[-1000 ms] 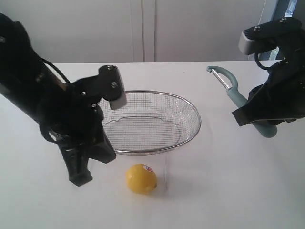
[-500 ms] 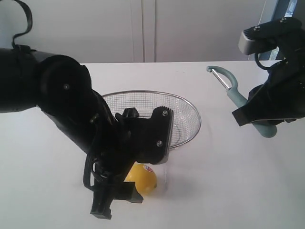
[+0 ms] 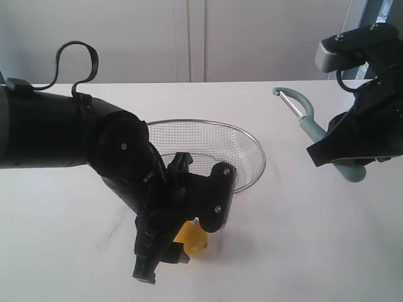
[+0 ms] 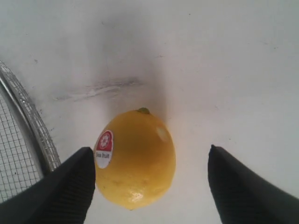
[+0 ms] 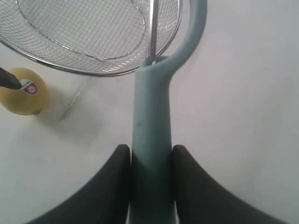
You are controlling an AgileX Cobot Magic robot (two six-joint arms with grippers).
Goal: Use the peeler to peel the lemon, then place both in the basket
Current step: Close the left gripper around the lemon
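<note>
Left gripper [image 4: 149,151] is wide open and holding nothing. My fingers straddle the lemon [image 4: 135,161], which sits on the table [image 3: 302,239] just outside the basket [image 3: 260,157] rim. One finger is right at the sticker side, can't tell if it touches. Right gripper [image 5: 150,161] is clamped on the peeler [image 5: 152,107] handle, tilted, head uppermost, off the table beside the basket, not in it.
</note>
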